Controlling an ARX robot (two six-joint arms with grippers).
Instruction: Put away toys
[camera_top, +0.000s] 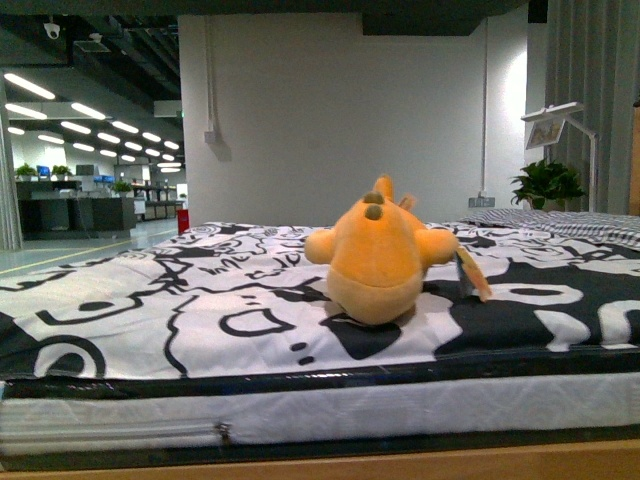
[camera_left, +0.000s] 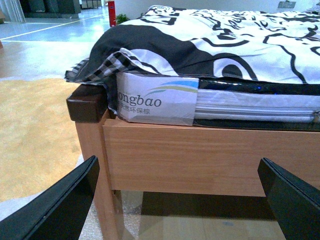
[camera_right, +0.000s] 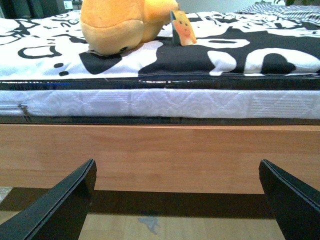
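Note:
The toy, an orange-yellow plush animal (camera_top: 378, 253), lies on the black-and-white patterned bedspread (camera_top: 180, 300) near the bed's front edge, with a tag at its right side. In the right wrist view the plush toy (camera_right: 120, 22) sits on the bed above the wooden side rail (camera_right: 160, 155). My right gripper (camera_right: 177, 200) is open, low in front of that rail, holding nothing. My left gripper (camera_left: 177, 200) is open too, facing the bed's wooden corner post (camera_left: 90, 115), with nothing between its fingers. No arm shows in the front view.
A white mattress (camera_top: 320, 410) with a side zipper lies under the bedspread. A bedside lamp (camera_top: 560, 125) and a potted plant (camera_top: 545, 185) stand at the far right. Striped bedding (camera_top: 570, 225) lies at the back right. An open hall stretches left.

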